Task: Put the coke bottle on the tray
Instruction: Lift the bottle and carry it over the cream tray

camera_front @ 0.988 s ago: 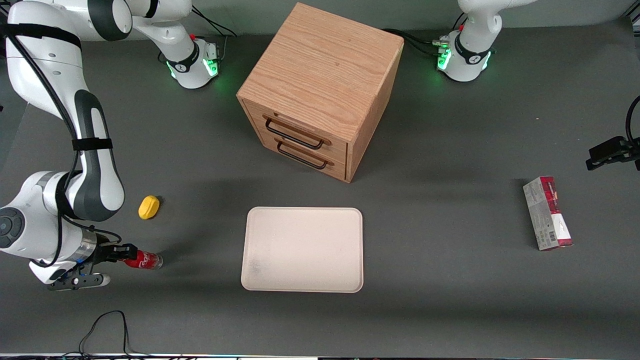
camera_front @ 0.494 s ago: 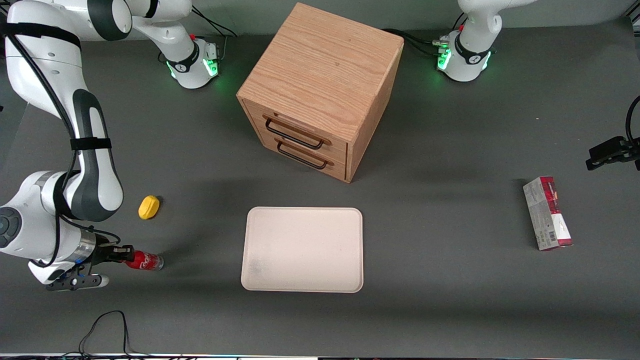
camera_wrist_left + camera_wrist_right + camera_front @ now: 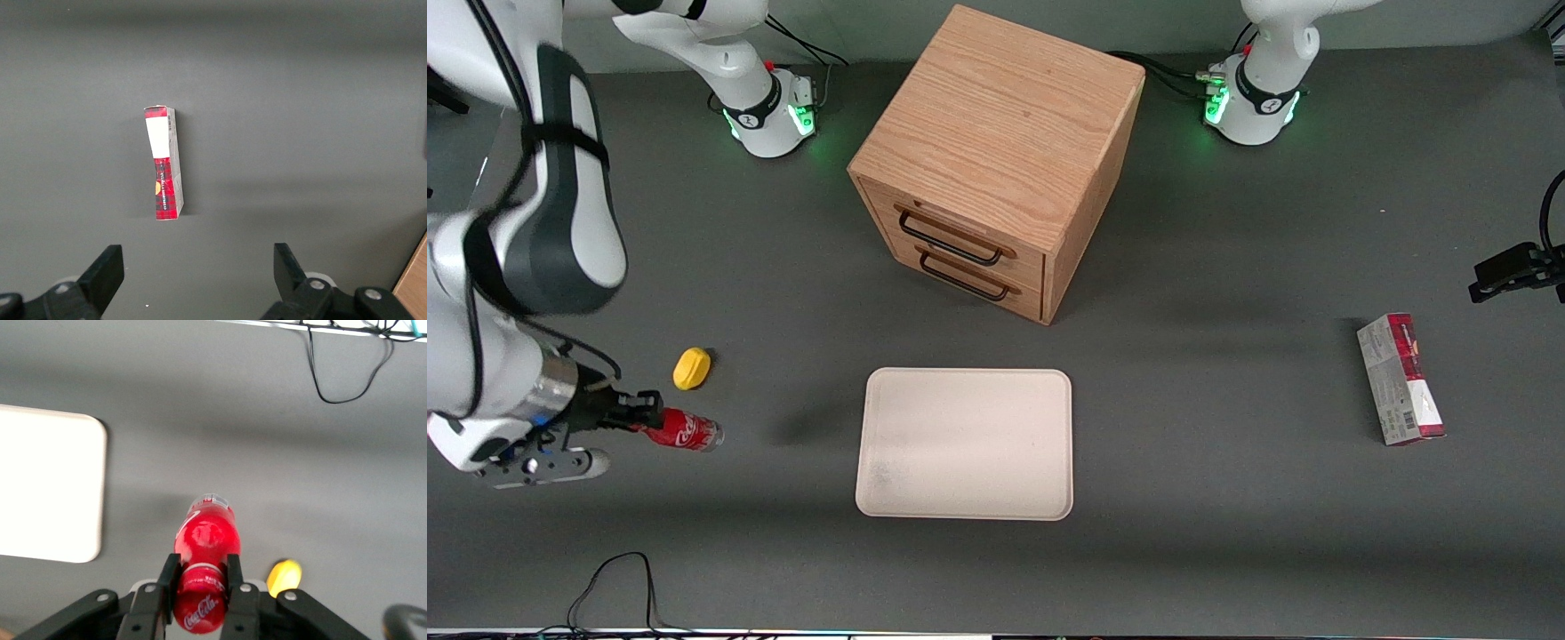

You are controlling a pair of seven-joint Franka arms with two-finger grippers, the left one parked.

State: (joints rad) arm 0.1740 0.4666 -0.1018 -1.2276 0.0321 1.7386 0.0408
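The end effector (image 3: 643, 418) is raised well above the working arm's end of the tabletop (image 3: 1227, 498), its two fingers closed tight on the coke bottle (image 3: 680, 431) near its capped end. The bottle hangs roughly upright, its long axis running up and down, with the clear base pointing down at the tabletop and the capped end up toward the wrist. In the right wrist view the fingers (image 3: 168, 577) clamp either side of the red body (image 3: 203, 570), and a shadow on the grey surface beneath suggests it is held clear of the tabletop. The yellow oval lump (image 3: 691, 368) rests just beside the bottle, farther from the front camera. The tray lies flat, its near short edge well apart from the bottle's base, with bare tabletop between them. The wooden drawer cabinet (image 3: 996, 160) stands farther from the camera than the tray, and the red-and-grey carton (image 3: 1400, 379) lies toward the parked arm's end.
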